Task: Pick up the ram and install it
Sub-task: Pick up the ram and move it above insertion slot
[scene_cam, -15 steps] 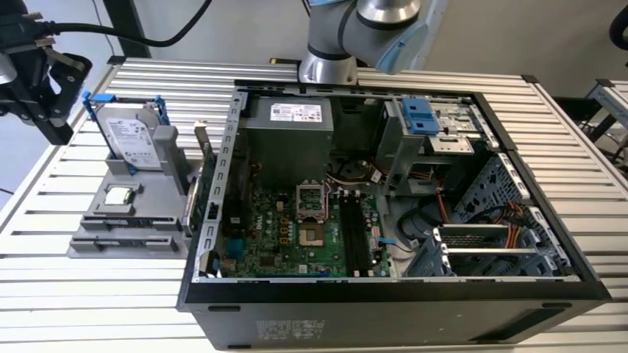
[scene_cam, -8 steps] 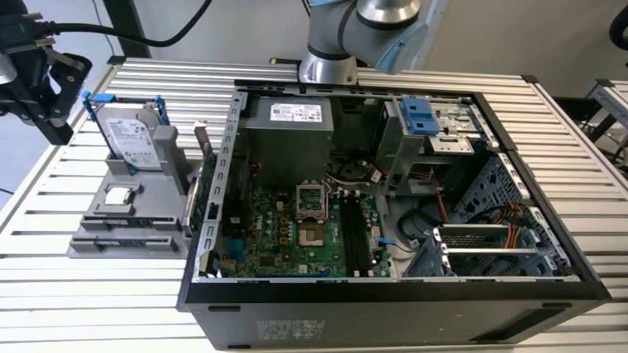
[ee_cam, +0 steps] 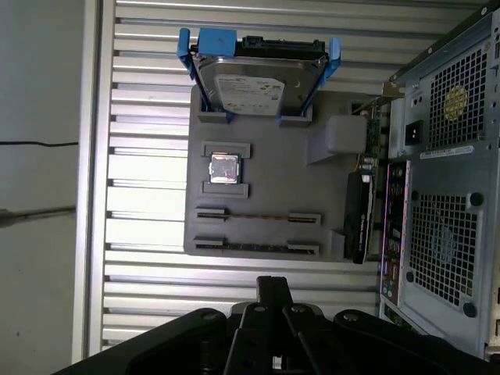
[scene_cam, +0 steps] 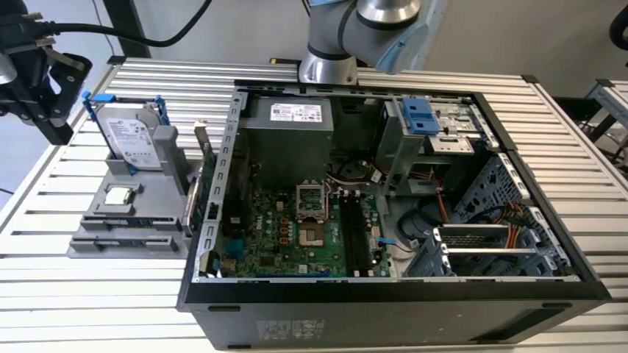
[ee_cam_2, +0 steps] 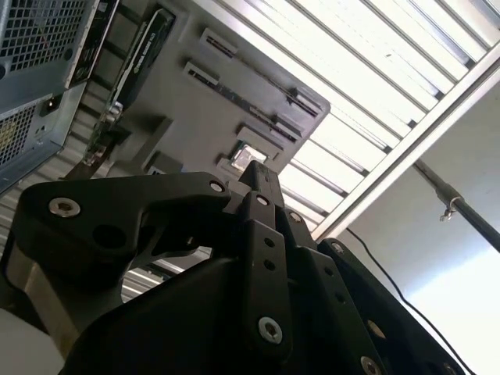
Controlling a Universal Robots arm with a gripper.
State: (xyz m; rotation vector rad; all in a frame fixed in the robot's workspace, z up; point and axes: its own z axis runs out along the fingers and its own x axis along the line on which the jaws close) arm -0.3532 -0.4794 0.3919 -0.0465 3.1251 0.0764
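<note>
Pincer (scene_cam: 56,129) looks closed to me, nothing in it. You've got it hanging high over the gray holder at the exterior view's left, well apart from the open PC case (scene_cam: 393,294).

In the first wrist view the ram (ee_cam: 258,217) is the closest part to you. It sits edge-up in a holder slot, so it's just a thin strip between two end brackets. A second slot right beside it has a darker strip, can't tell what that is.

Past the ram on the same holder is the little square processor (ee_cam: 224,167), then the hard drive (ee_cam: 258,82) standing in its blue brackets. A black expansion card (ee_cam: 359,219) stands along the holder edge nearest the case.
</note>
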